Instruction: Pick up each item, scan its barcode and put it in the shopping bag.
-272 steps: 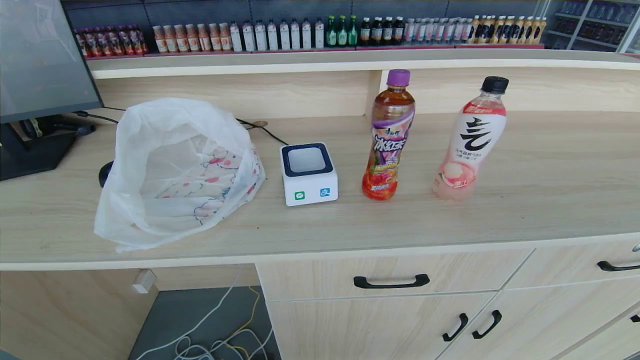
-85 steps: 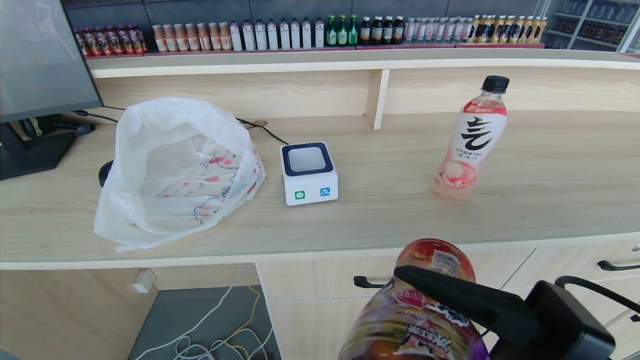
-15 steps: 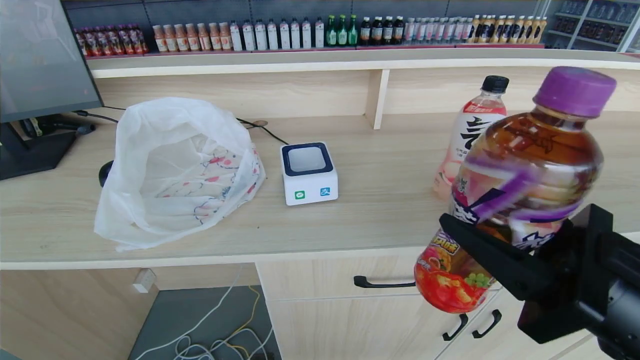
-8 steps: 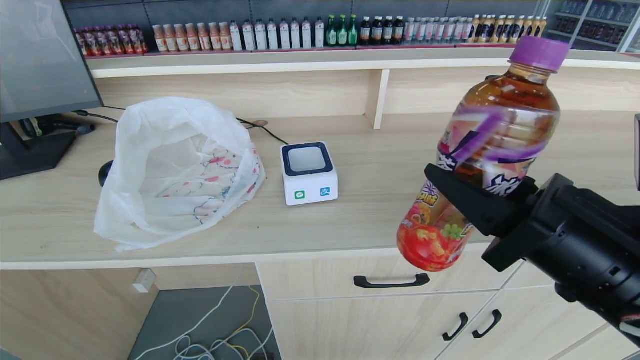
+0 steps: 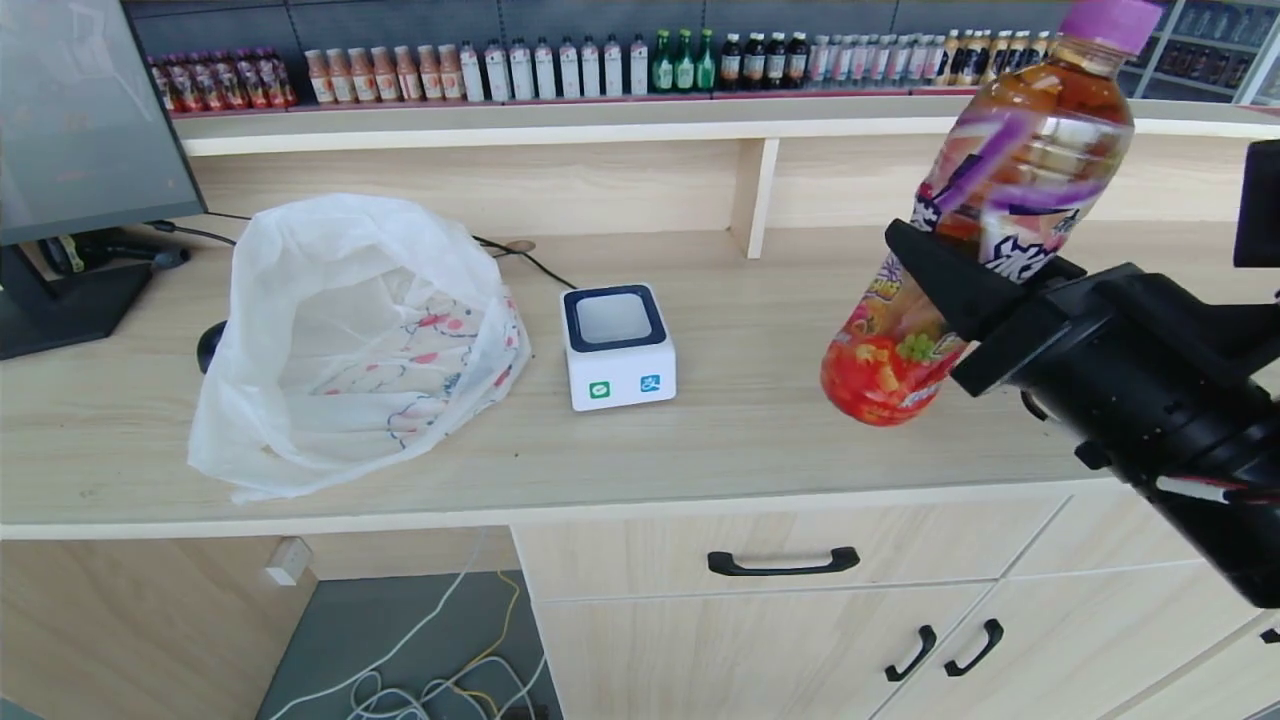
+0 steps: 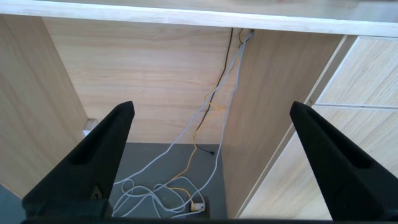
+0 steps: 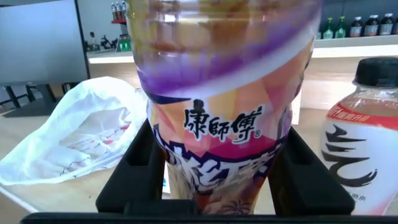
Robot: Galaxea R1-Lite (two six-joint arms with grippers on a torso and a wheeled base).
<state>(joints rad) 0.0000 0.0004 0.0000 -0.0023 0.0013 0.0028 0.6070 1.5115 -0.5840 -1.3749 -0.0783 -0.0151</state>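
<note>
Tea bottle clamped at its middle by the right end effector, held tilted over the counter at 3 o'clock of the scanner, shopping bag at its 9 o'clock, left end effector spread wide.

Pale wood counter with raised back ledge; behind, dark wall shelf lined with drink bottles; monitor at left; below, drawers with black handles; grey floor strewn with loose cables.

left tool: jaws apart, low | right tool: held high, clamped on bottle
</note>
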